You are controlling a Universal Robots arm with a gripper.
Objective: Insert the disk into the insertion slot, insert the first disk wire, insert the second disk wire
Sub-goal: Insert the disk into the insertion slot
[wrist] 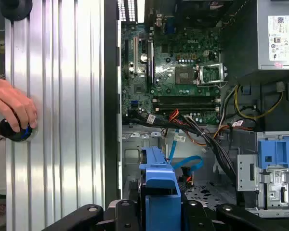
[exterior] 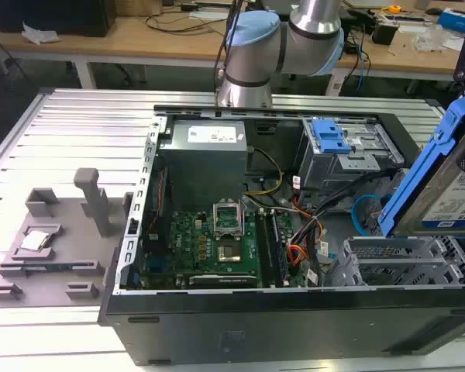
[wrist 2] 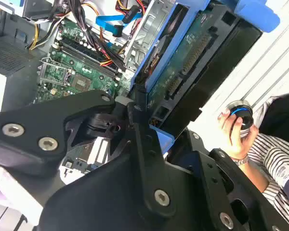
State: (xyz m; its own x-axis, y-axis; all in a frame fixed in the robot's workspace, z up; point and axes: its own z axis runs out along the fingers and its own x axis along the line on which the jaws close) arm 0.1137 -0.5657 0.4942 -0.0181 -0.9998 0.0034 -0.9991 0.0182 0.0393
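Holding fast with the black pincer (wrist: 159,217) to the flat grey hard drive in its bright blue plastic carrier (exterior: 456,198), tilted just above the wide low bay of grey perforated sheet metal (exterior: 395,260), in a corner of the open black computer case (exterior: 217,333), by the near edge of the silver slatted desk (exterior: 85,124). Not yet inserted.

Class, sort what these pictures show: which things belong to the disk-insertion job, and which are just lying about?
Belongs to the job:
the disk, held in the gripper
the insertion slot

Just lying about:
grey fixture block
motherboard
power supply
taller cage with blue latch
a person's hand on a knob
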